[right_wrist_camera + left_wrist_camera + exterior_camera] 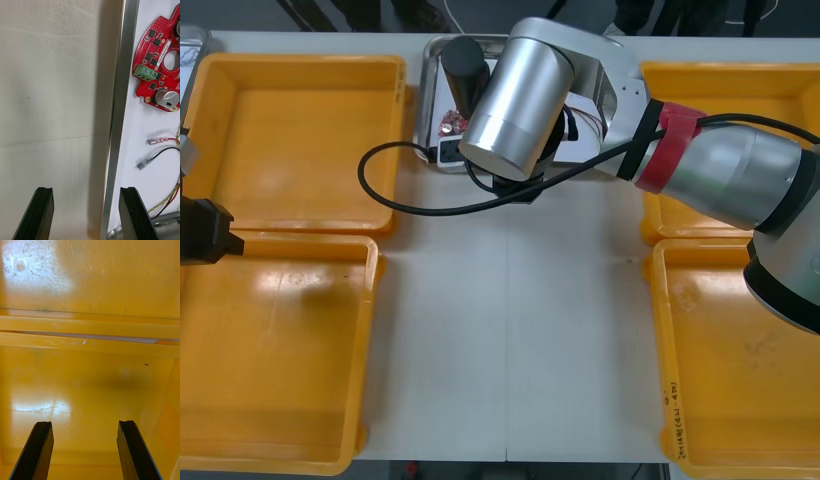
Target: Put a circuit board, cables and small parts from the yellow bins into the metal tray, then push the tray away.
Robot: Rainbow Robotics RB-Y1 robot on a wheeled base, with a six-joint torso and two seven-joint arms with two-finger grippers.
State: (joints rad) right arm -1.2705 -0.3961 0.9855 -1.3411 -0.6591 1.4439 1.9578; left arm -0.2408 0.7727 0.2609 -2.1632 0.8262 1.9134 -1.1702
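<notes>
Front view: the metal tray sits at 12 o'clock on the light table. The yellow bins stand at 10, 8, 2 and 4 o'clock. The right arm reaches across to 12 o'clock and covers most of the tray. The left pincer hangs at 9 o'clock, where the two left bins meet.

Right wrist view: the right pincer is released. Its fingers stand apart astride the tray's shiny rim, one over bare table and the other over the white inside. In the tray lie a round red circuit board, a red and yellow cable, a black cable and, beside the inner finger, a small metal part.

Left wrist view: the left pincer is likewise released, with nothing between its fingers, above a bin floor. Beyond the fingertips two bin rims run side by side.
</notes>
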